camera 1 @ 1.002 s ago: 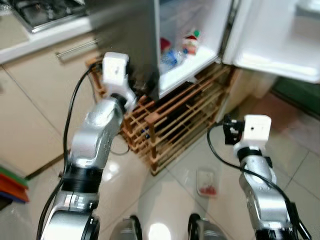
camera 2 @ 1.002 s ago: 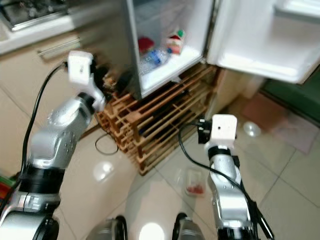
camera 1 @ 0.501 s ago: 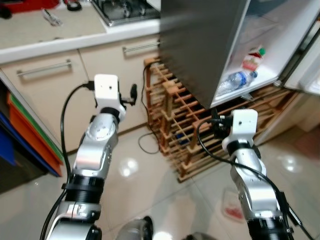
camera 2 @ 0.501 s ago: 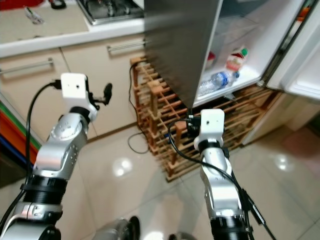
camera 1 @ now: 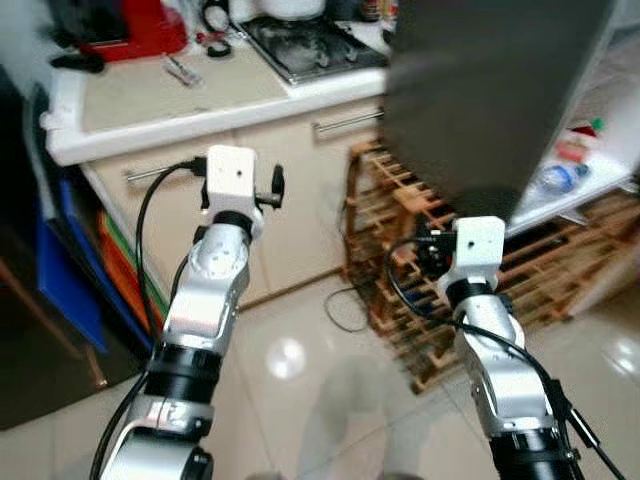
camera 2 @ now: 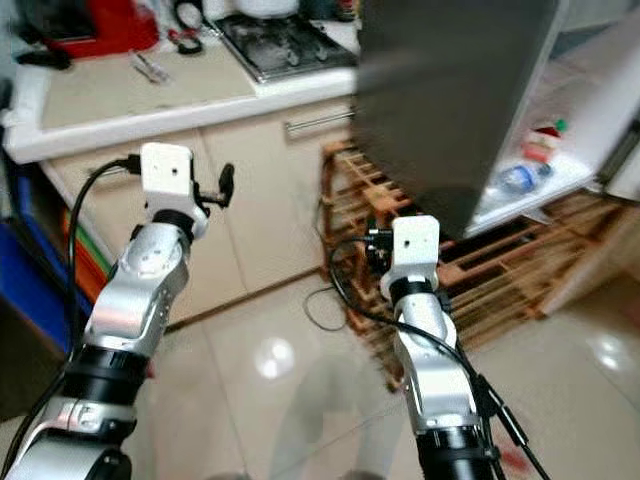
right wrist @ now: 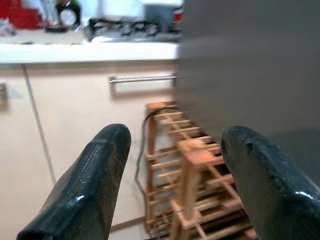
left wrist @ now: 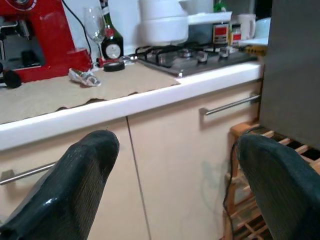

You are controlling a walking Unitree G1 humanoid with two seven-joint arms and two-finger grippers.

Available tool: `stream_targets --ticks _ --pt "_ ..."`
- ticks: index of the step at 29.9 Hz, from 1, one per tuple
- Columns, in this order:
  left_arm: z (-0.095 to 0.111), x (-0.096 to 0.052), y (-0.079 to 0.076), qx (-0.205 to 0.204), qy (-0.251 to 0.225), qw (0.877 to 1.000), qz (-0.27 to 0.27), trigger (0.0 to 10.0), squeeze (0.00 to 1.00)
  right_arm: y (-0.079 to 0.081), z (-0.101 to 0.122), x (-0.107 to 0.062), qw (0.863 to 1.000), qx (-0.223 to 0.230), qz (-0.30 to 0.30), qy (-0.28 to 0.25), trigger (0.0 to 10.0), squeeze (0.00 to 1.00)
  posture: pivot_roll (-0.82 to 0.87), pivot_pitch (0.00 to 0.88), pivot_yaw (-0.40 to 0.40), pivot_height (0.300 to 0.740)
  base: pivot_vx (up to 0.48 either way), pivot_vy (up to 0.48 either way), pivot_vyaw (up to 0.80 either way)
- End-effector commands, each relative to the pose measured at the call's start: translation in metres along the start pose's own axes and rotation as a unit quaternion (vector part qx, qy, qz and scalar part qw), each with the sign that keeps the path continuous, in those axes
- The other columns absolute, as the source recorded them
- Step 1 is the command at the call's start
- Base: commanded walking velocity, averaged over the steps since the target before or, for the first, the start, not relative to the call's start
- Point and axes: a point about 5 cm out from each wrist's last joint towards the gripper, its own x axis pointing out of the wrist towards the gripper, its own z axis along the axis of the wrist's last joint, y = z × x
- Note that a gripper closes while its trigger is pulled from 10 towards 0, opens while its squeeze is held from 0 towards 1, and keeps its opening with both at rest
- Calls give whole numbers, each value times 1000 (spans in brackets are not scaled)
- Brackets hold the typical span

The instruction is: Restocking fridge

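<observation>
The fridge (camera 1: pixel 480 90) stands at the right, its dark grey side toward me and its compartment open beyond. On its low shelf lie a water bottle (camera 1: pixel 553 177) and a red-and-white carton (camera 1: pixel 575 148) with a green cap. My left gripper (left wrist: pixel 175 150) is raised in front of the cream cabinets, open and empty. My right gripper (right wrist: pixel 172 145) is held up before the wooden rack (camera 1: pixel 400 230) under the fridge, also open with nothing between its fingers.
A counter (camera 1: pixel 150 100) runs along the back with a gas hob (camera 1: pixel 310 45) and a red coffee machine (camera 1: pixel 125 25). Blue and orange items (camera 1: pixel 60 260) lean at the left. A black cable (camera 1: pixel 345 310) loops on the tiled floor by the rack.
The whole view has swung left: the fridge now sits at the right edge, and the counter and red machine have come into view. Both arms keep their raised pose.
</observation>
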Motion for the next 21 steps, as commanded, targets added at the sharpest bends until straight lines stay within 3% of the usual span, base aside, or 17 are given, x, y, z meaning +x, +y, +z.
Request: stream_targets --ticks 1,12,15,21 --pt "3 1 4 12 -4 1000 9 10000 0 0 3 2 1000 6 1 -5 10000 188 45 63 26 740 296 -375 419" --pt "6 2 5 23 -18 1000 10 10000 0 4 25 14 999 10 2 -46 10000 196 57 63 27 740 27 -442 382" --pt "5 -2 16 30 -28 999 16 10000 0 0 34 18 998 30 -15 -58 10000 200 57 61 29 740 0 -450 0" --pt "-6 -7 48 14 -6 998 62 10000 0 -6 37 17 994 76 -43 -62 10000 204 74 56 16 740 102 -406 0"
